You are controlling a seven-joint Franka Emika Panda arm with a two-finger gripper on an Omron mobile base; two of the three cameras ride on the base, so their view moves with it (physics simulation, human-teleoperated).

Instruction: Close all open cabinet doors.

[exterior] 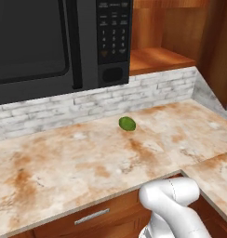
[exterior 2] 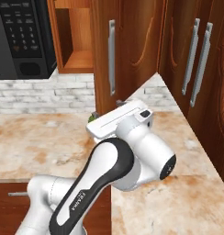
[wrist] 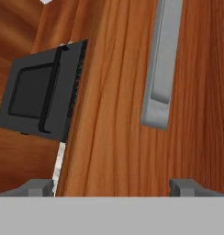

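Note:
One tall reddish-brown cabinet door [exterior 2: 132,50] stands swung open, edge toward the counter, with a silver bar handle [exterior 2: 111,55] on its face. Beside it the cabinet's inside [exterior 2: 75,41] shows bare wooden shelves. In the hand view this door panel [wrist: 114,114] is very close, and its handle [wrist: 159,69] sits up and to the right. My gripper [wrist: 113,188] is open, its fingertips [wrist: 38,187] spread wide right in front of the panel with nothing between them. In the right base view my hand [exterior 2: 125,117] is level with the door's lower end. Two more doors [exterior 2: 178,55] at the right are shut.
A black microwave [exterior: 50,42] hangs to the left of the open cabinet. A green lime [exterior: 127,123] lies on the marble counter [exterior: 78,158] near the brick backsplash. Below the counter edge is a drawer front [exterior: 92,216] with a horizontal handle. The counter turns a corner at the right.

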